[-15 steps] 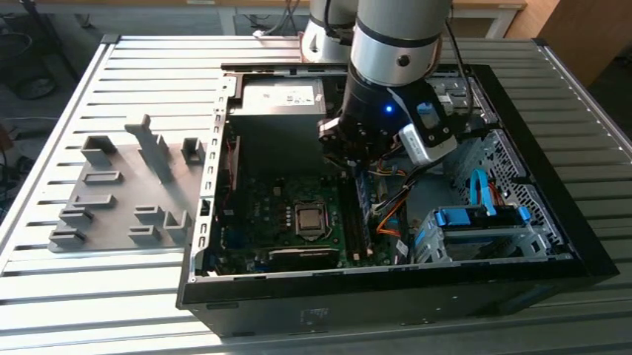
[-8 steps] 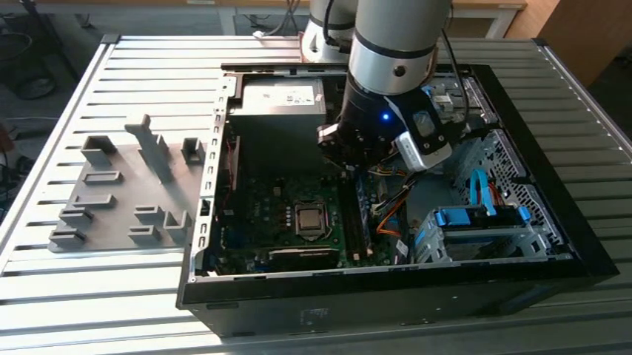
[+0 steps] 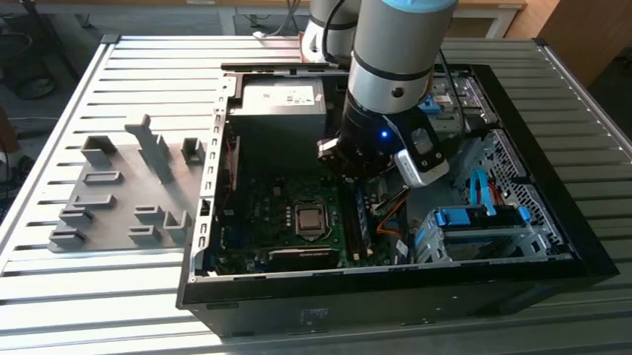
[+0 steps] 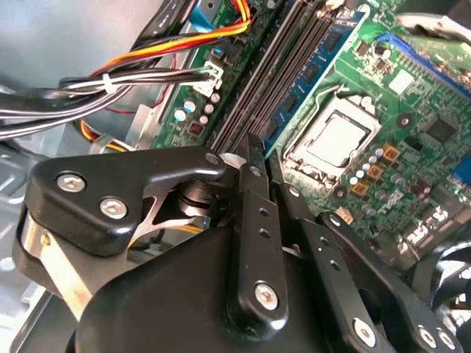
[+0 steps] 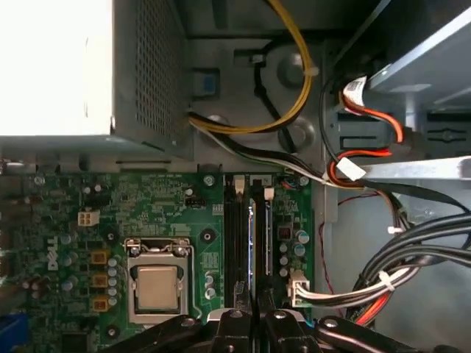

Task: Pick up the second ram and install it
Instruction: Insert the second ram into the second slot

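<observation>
My arm [image 3: 395, 59] reaches down from 12 o'clock in the exterior view into the open computer case [image 3: 395, 296], which lies on a slatted metal table [image 3: 99, 310]. At 9 o'clock from the case, on the same table, lies a grey tray [image 3: 109, 222] of holder blocks. Inside the case the silver power supply box [image 3: 281, 111] sits at the 12 o'clock end. The green motherboard [image 3: 257, 214] lies below it, and the blue-tabbed drive cage [image 3: 474, 222] sits at 4 o'clock.

My gripper [image 3: 360, 166] hangs over the motherboard's 3 o'clock edge. There the processor socket [image 5: 156, 287] sits beside the long black memory slots [image 5: 237, 243].

The second ram [image 5: 252, 243] stands on edge among those slots, a thin blue-green strip running straight toward my fingertips. In the second wrist view the stick [image 4: 324, 62] lies along the slots from the tip of my gripper [image 4: 254, 147].

In the first wrist view my gripper [image 5: 254, 318] has its fingers drawn together with barely a slit between them, right at the near end of the stick. They pinch the stick.

A bundle of black, white and red cables [image 5: 412, 279] runs just beside the slots.
</observation>
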Robot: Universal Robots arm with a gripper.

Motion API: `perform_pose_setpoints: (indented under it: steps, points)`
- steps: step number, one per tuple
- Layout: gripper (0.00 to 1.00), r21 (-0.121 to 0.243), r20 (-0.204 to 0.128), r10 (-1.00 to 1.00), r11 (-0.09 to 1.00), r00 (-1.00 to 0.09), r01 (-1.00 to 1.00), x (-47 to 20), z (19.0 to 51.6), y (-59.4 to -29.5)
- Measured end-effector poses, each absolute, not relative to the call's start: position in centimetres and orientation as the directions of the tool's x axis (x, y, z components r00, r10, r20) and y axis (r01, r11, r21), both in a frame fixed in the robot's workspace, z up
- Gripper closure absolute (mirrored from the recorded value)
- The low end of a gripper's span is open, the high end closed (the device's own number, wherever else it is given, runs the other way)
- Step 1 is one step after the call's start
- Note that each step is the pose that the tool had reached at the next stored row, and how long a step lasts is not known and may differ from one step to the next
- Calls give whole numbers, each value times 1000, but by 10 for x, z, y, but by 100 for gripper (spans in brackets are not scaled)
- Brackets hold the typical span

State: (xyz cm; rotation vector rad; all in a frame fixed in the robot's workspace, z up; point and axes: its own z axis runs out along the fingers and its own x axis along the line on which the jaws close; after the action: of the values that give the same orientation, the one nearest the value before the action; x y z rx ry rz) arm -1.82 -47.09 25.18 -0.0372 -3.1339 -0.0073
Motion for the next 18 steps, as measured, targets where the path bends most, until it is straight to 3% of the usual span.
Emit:
perform_pose_setpoints:
  steps: [18]
  points:
    - [86,5,12,-6,1000,-1000,-6,-22,228,-471]
